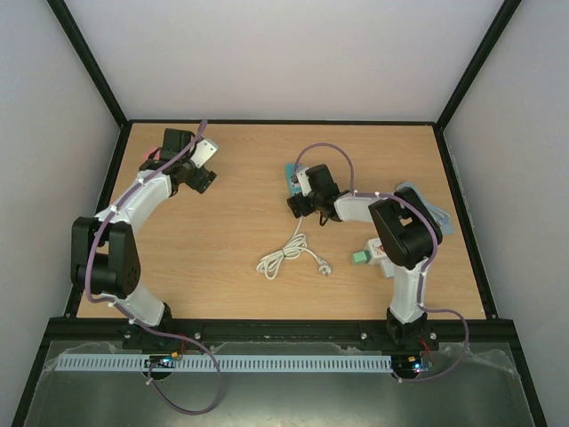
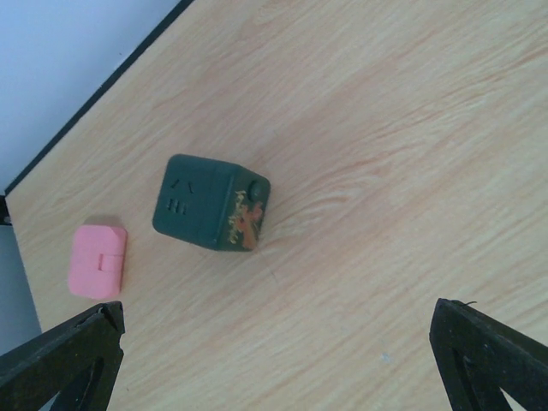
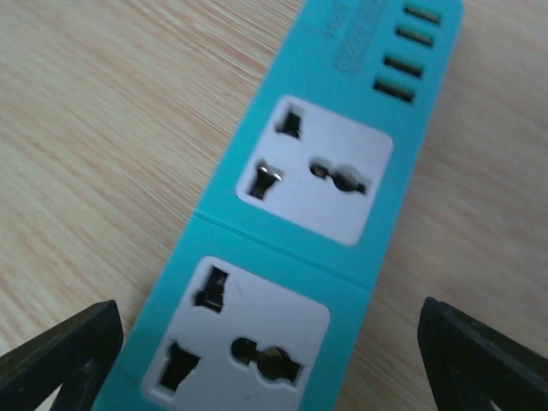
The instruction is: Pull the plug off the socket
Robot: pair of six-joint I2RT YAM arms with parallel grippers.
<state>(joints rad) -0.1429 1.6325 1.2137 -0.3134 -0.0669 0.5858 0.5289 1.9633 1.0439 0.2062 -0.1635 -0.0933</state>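
A teal power strip [image 3: 282, 231] fills the right wrist view, with two white sockets [image 3: 312, 171] and USB slots, all empty. In the top view the strip [image 1: 292, 173] lies at the table's middle back. My right gripper [image 3: 268, 306] is open just above the strip's near socket, one finger on each side; it also shows in the top view [image 1: 302, 206]. A white cable [image 1: 286, 253] lies coiled on the table, and its plug [image 1: 325, 267] lies loose, apart from the strip. My left gripper [image 2: 276, 308] is open and empty at the far left [image 1: 203, 178].
A dark green cube adapter [image 2: 211, 203] and a pink block [image 2: 98, 260] lie on the wood under the left wrist. A green-and-white adapter [image 1: 364, 256] sits beside the right arm, and a pale blue object [image 1: 428, 210] lies behind it. The back table edge [image 2: 94, 92] is near.
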